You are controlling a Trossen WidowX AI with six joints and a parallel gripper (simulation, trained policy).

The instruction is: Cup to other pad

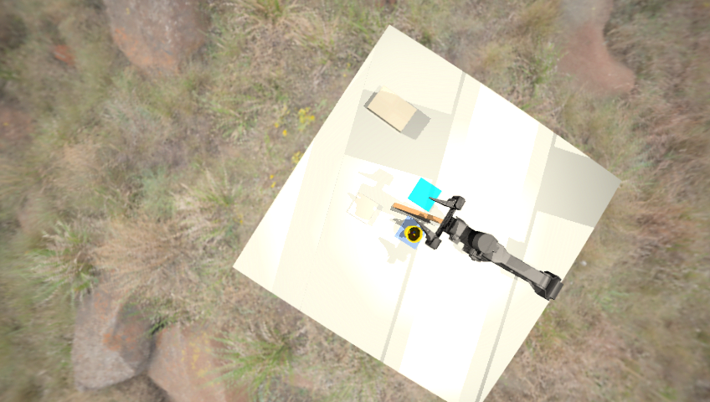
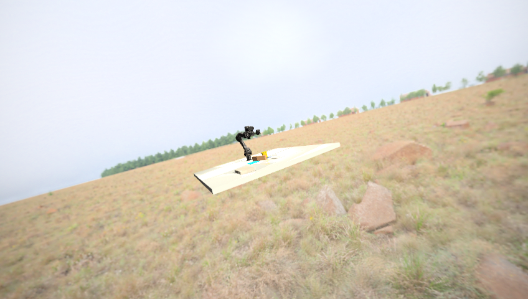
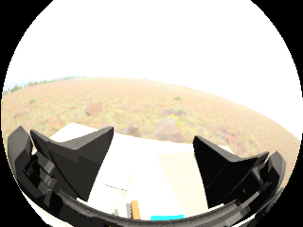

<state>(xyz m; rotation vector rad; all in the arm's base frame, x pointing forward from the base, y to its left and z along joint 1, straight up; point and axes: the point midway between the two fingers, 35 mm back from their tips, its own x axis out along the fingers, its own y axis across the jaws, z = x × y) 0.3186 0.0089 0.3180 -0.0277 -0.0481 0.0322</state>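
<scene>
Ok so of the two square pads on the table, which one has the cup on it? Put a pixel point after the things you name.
The blue square pad (image 1: pixel 401 234), with the yellow cup (image 1: pixel 409 239) (image 2: pixel 264 153) over it; the bright cyan square pad (image 1: pixel 422 192) (image 2: pixel 253 162) bears no cup.
</scene>
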